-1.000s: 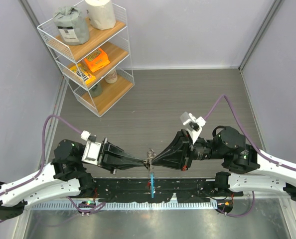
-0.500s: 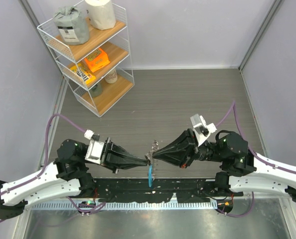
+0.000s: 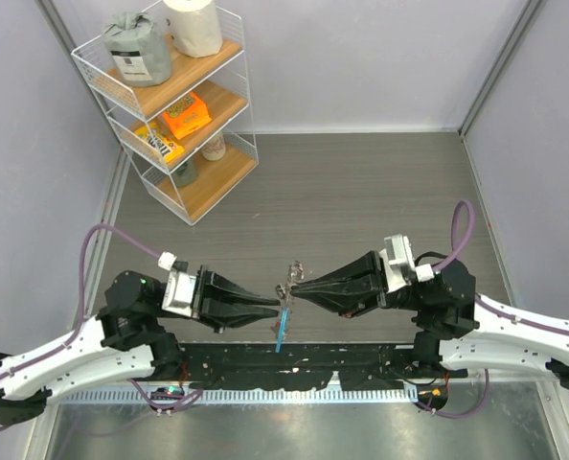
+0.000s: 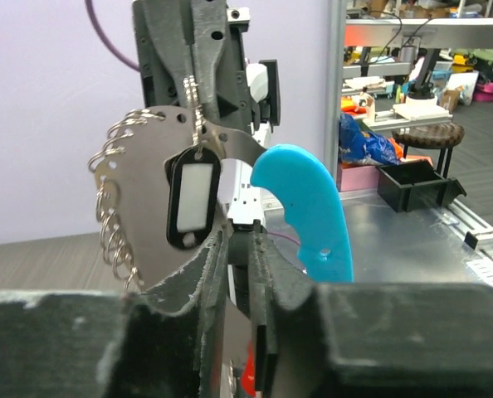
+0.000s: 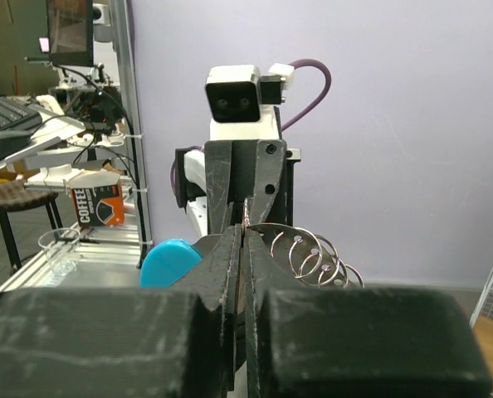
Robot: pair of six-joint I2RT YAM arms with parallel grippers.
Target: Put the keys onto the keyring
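Left pincer (image 3: 278, 305): jaws narrowly parted, a slit showing; whether anything is gripped cannot be told.
Right pincer (image 3: 293, 287): closed on top edge of flat silvery metal plate.
Plate: held in air between both tips, hanging; long axis vertical, broad face turned to left wrist view.
Small rings along plate's edge; curved bright blue plastic handle (image 3: 283, 326): hung just below tips; handle's long axis pointed toward near table (image 3: 361, 182) edge.

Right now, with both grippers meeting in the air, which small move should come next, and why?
Probably the left gripper should open a little wider and back off. The right gripper is shut on the metal plate, so it is held; the left jaws show only a narrow slit, and the plate's blue handle hangs beside them.
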